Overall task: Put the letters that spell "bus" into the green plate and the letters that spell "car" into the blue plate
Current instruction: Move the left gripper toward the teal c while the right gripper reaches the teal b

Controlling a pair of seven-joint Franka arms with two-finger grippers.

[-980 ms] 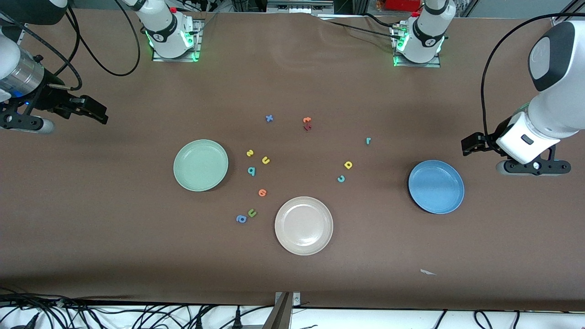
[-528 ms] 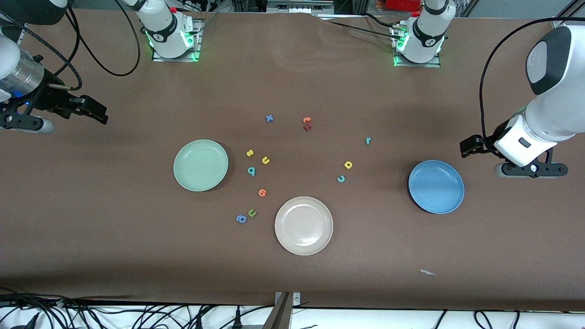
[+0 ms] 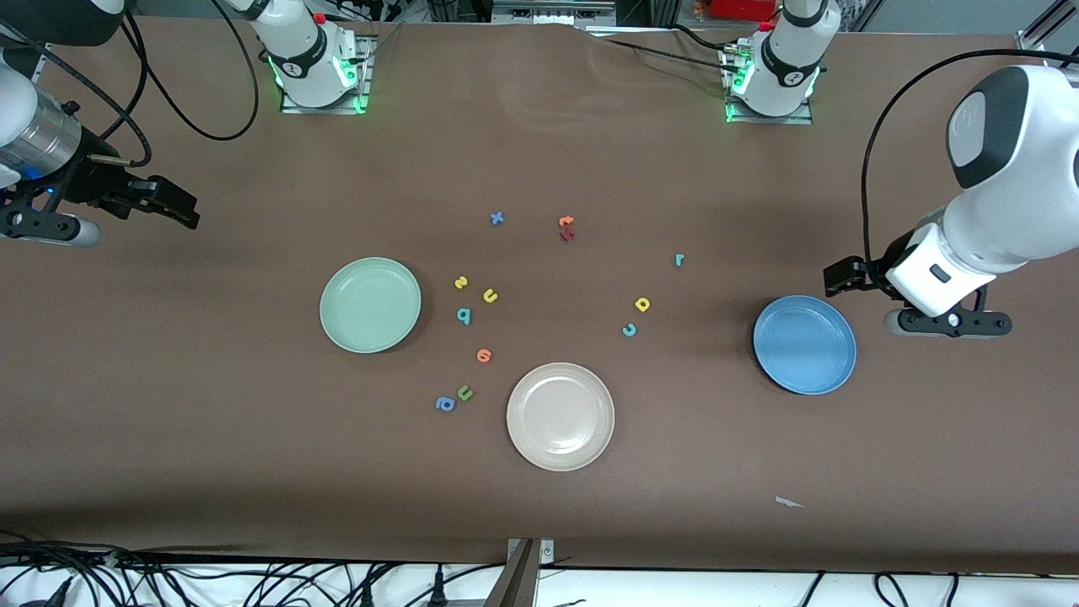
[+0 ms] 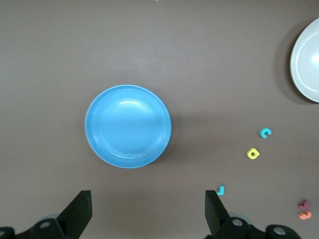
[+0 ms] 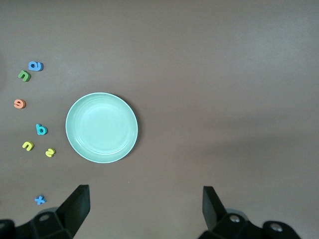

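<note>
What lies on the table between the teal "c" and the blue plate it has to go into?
Nothing visible does. Bare brown table runs from the teal "c" to the blue plate. The yellow "o" sits beside the "c", farther from the front camera, off that line.
</note>
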